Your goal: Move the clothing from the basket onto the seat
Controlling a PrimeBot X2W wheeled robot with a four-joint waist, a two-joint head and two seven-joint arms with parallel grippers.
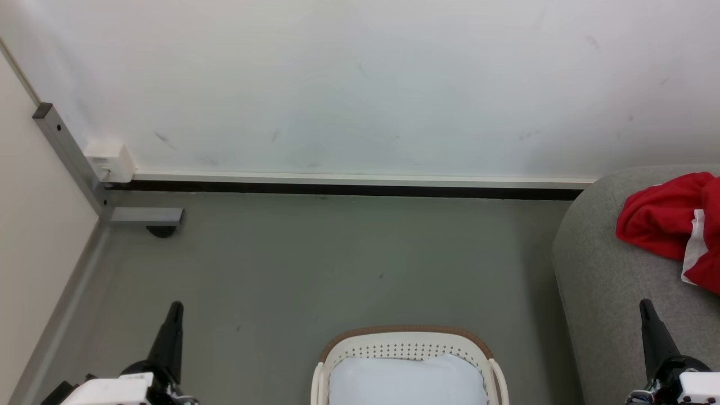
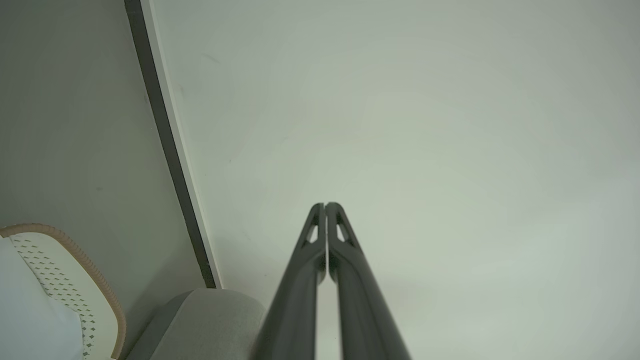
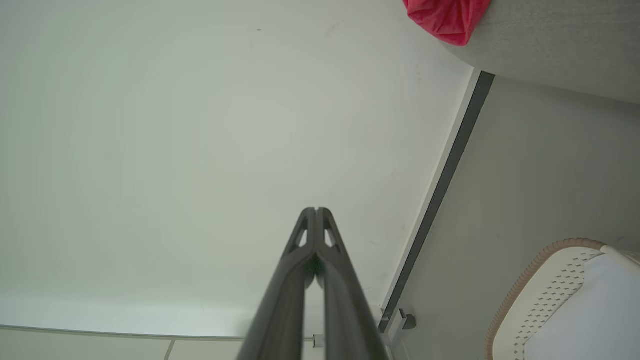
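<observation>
Clothing [image 1: 669,225], red with white trim: lies bunched on top of grey seat [image 1: 607,281], far right of head view. Basket [image 1: 405,346], cream with brown rim: stands on grey floor [image 1: 337,264] left of seat, apart from it; shows pale white surface inside. Left gripper [image 1: 175,308], right gripper [image 1: 646,305]: fingers pressed together, gripping nothing, either side of basket, pointing toward white wall [image 1: 360,84].

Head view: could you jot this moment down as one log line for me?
clothing: on seat | basket: no red showing | left fingers: shut, empty | right fingers: shut, empty
</observation>
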